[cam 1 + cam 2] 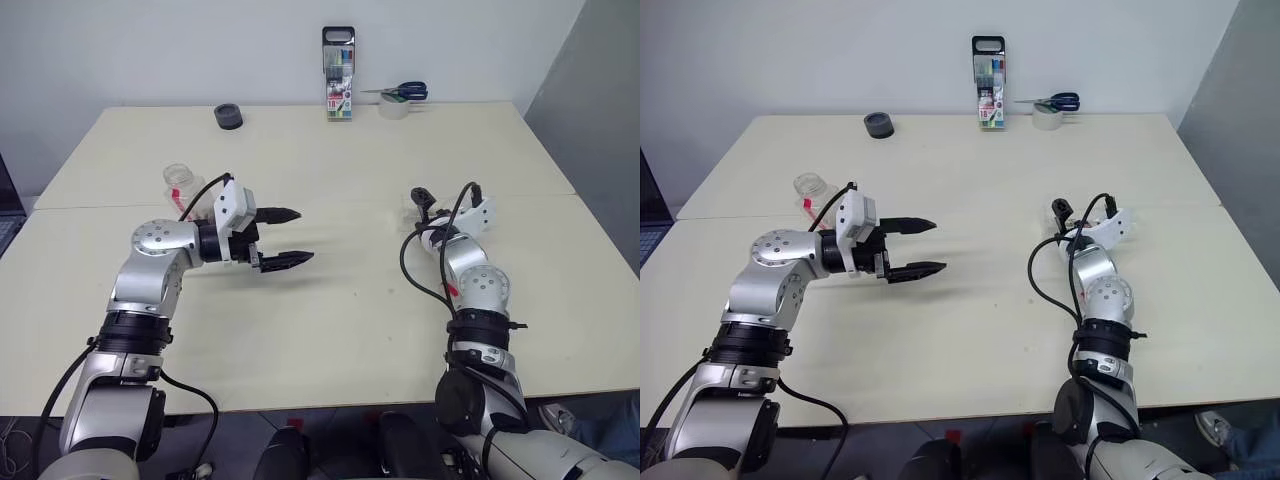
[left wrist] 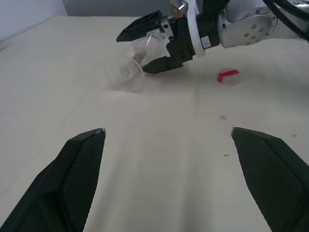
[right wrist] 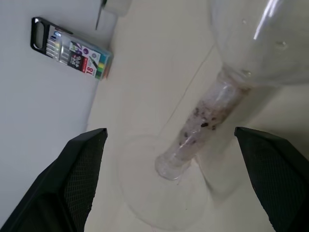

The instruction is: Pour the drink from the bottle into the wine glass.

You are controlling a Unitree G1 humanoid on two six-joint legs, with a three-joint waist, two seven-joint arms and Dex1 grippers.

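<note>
- Grippers first, from the head views: left gripper [image 1: 281,237] is hovering over the table [image 1: 330,320] with both black fingers spread apart and nothing between them, while the bottle [image 1: 183,186] is standing just behind its wrist, no red cap showing on top
- Right gripper [image 1: 1064,218] is reaching forward at the wine glass [image 1: 408,209], a faint clear shape by its fingers
- Left wrist view is showing a red cap [image 2: 227,76] lying on the table beside the right arm
- Right wrist view is looking between 2 wide-open fingers [image 3: 79,170] at the glass stem and foot, nothing gripped yet
- Judging the step as steadying the glass; next, the fingers need closing round the stem, then the bottle needs picking up
- Cream table against a white wall is carrying a pen pack [image 1: 339,74], scissors [image 1: 401,92] and a dark tape roll [image 1: 228,117]
</note>
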